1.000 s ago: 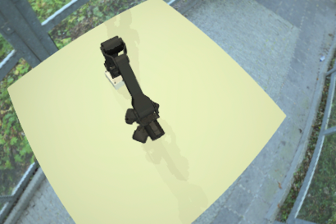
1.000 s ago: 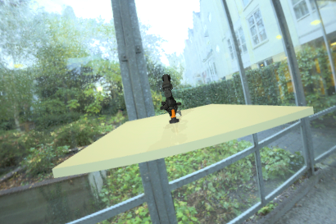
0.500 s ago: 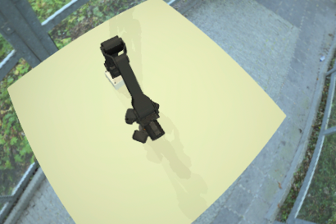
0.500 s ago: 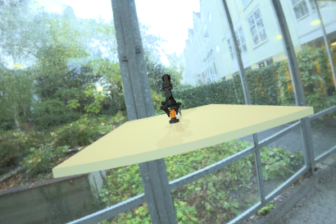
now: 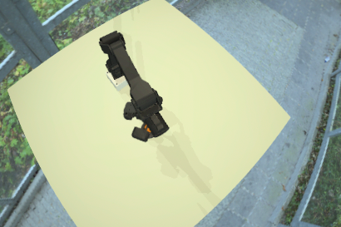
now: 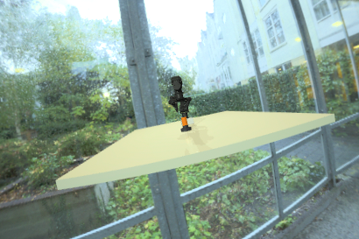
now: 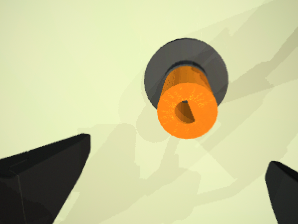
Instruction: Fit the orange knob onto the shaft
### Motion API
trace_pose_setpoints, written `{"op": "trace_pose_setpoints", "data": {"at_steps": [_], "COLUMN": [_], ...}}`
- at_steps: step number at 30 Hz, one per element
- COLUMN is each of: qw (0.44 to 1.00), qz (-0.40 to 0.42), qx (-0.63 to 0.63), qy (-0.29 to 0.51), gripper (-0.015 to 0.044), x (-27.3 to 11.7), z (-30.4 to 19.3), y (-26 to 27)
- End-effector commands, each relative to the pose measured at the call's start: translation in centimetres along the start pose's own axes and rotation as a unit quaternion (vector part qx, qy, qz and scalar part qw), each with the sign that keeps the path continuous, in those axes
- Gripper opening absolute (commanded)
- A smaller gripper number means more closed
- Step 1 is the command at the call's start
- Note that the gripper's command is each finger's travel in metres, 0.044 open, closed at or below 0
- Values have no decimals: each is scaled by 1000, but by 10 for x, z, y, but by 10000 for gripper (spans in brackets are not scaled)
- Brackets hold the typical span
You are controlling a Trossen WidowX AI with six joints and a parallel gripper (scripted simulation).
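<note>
Pedestal, one, round and dark: standing on a pale yellow tabletop. Knob, one, orange, cylindrical: standing upright over the pedestal, its D-shaped hole facing up. A dark band is showing where the knob is meeting the pedestal; the knob is perhaps not seating fully, though the view leaves this uncertain. Gripper, one, black: hovering above the pedestal, its two fingers spreading wide, pinching nothing. In the wrist view, the knob is lying between the finger directions but beyond the tips, touching neither. Arm, one, black: reaching over the tabletop towards the pedestal.
</note>
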State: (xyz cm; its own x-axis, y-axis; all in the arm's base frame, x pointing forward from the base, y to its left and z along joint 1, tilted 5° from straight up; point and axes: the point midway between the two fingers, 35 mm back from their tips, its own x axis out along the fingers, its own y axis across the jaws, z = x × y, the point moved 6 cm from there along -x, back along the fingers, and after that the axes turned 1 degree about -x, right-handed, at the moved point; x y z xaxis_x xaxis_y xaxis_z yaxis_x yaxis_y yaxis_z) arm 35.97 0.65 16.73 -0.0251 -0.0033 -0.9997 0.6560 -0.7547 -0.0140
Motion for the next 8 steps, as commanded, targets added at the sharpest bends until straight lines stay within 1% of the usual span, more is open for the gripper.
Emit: {"op": "trace_pose_setpoints", "data": {"at_steps": [1,8], "qw": [1000,1000], "qz": [-8,-8], "qx": [0,0], "qy": [-10,-10], "gripper": [440,440], "x": [-1,-1], "z": [-1,-1], "y": [1,1]}}
